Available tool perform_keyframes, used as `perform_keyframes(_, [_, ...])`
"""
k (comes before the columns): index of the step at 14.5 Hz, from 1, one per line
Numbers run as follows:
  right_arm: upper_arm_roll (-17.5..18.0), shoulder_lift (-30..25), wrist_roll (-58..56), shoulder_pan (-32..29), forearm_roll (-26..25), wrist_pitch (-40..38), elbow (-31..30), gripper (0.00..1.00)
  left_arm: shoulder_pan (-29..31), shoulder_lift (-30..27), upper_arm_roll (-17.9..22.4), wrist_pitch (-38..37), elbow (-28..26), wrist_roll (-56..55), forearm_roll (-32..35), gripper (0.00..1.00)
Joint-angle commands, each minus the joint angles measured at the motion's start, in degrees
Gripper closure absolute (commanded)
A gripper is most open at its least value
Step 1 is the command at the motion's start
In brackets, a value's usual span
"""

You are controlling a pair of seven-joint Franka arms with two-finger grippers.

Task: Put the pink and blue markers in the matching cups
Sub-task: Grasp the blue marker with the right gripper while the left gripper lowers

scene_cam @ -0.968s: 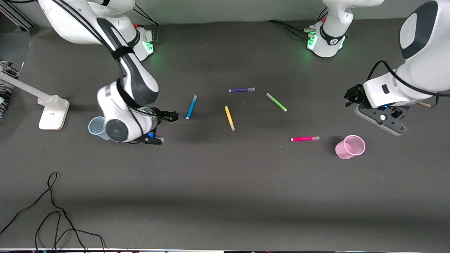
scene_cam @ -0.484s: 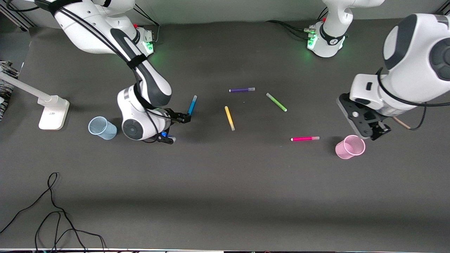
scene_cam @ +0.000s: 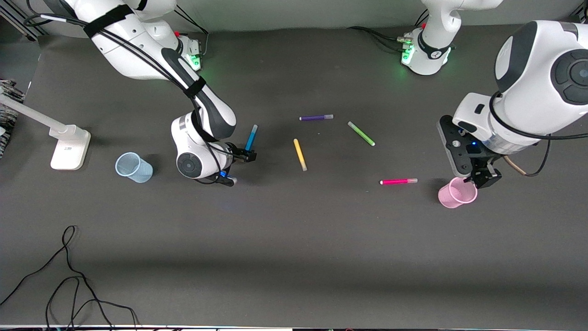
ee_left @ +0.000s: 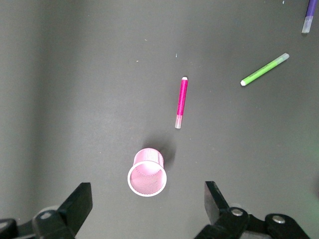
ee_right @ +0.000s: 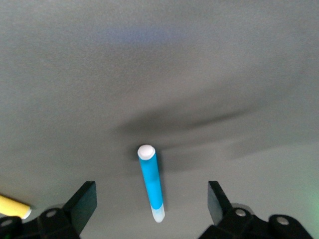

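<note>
Table (scene_cam: pixel 294 257): dark mat, markers scattered.
Right gripper (scene_cam: pixel 240 166): spread wide, empty, blue marker (scene_cam: pixel 250 138) at 12 o'clock.
Left gripper (scene_cam: pixel 482 177): wide open (nothing held), over pink cup (scene_cam: pixel 455 194); pink marker (scene_cam: pixel 398 181) lies beside it.
Blue cup (scene_cam: pixel 132 167): upright, toward the right arm's end.

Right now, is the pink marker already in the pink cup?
No: in the left wrist view the pink marker lies flat on the table, apart from the upright pink cup, which holds nothing.

Nothing readable anywhere here, no labels, brand names or numbers legible on the markers, cups, arms or the table.
</note>
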Motion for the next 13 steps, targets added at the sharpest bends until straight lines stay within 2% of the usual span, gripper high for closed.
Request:
perform_keyframes(1, [-0.06, 0.01, 1.0, 0.88, 1.16, 2.89, -1.15, 0.05, 0.76, 2.1, 0.36, -0.17, 1.68, 2.08, 0.3, 0.0])
perform_keyframes(3, [-0.06, 0.72, 1.0, 1.06, 1.16, 4.65, -1.5, 0.09, 0.94, 3.16, 0.36, 0.0, 1.68, 7.24, -0.23, 0.0])
perform_keyframes(5, [-0.06, 0.72, 0.91, 1.32, 1.16, 5.18, -2.03, 0.2, 0.94, 5.17, 0.36, -0.17, 3.69, 12.18, -1.02, 0.0])
perform_keyframes(7, [-0.06, 1.07, 0.91, 1.41, 1.16, 6.32, -2.2, 0.31, 0.85, 5.36, 0.36, 0.0, 4.05, 12.19, -1.02, 0.0])
perform_keyframes(9, [-0.06, 1.16, 0.91, 2.02, 1.16, 6.94, -2.29, 0.47, 0.94, 6.06, 0.36, -0.08, 4.75, 12.37, -1.2, 0.01])
perform_keyframes(11, [-0.06, 1.16, 0.91, 2.02, 1.16, 7.12, -2.38, 0.69, 0.59, 7.37, 0.28, 1.14, 4.67, 12.72, -0.32, 0.03])
perform_keyframes(13, [-0.06, 1.16, 0.91, 1.94, 1.16, 7.12, -2.38, 0.88, -0.29, 10.18, 0.19, 10.16, 3.62, 12.64, 0.47, 0.05])
